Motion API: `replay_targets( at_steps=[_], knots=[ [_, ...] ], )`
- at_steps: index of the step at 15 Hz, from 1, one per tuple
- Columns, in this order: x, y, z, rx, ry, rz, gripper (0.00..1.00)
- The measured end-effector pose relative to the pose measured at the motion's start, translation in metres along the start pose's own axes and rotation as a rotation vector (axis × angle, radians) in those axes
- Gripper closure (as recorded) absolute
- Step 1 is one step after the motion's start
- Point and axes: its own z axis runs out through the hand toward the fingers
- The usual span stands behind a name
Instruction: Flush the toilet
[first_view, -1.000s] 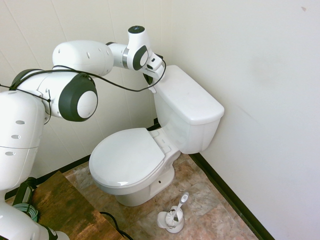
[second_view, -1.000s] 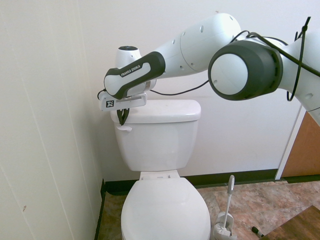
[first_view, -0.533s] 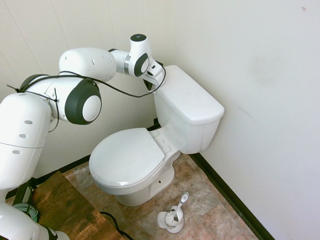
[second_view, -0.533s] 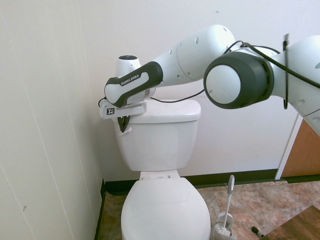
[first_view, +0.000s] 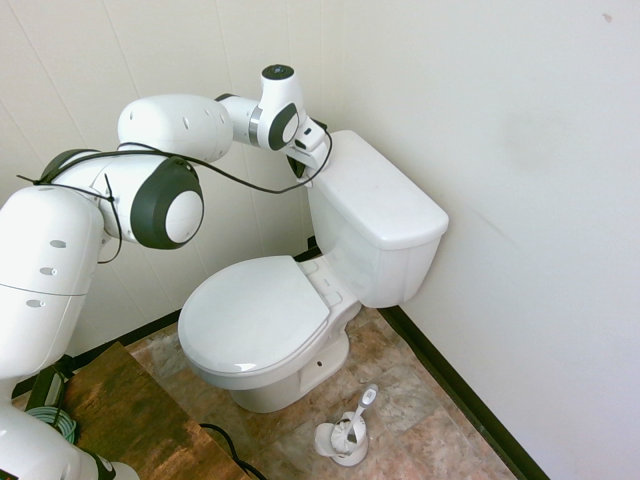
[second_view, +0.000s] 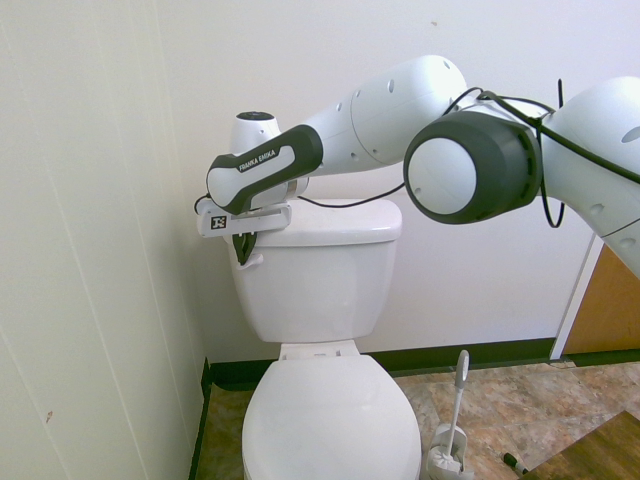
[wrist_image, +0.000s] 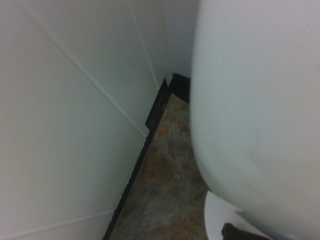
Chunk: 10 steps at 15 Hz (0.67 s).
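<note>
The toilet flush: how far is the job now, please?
Done: the arm has brought its claw to the upper corner of the tank on the toilet, at the flush lever. In hand: the shut claw sits at the lever, which looks tilted down; whether it presses is unclear. Left: finishing the push and letting go. The seat lid is closed, so no water shows.

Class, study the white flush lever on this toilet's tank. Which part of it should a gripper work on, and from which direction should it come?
Work the free outer end of the flush lever, coming from above. It juts from the tank's front upper corner beside the wall, so pushing down on its tip probably gives the most leverage. The shut gripper is already pointing down at that corner; contact can't be confirmed.
</note>
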Motion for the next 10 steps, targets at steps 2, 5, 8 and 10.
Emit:
replay_targets(
  at_steps=[2,5,8,10],
  knots=[
    [-0.002,0.001,-0.027,-0.016,0.006,-0.014,1.0],
    [-0.013,0.007,-0.077,-0.034,-0.007,-0.031,1.0],
    [-0.02,0.026,-0.121,-0.047,-0.003,-0.034,1.0],
    [-0.024,0.044,-0.137,-0.066,0.001,-0.033,1.0]
  ],
)
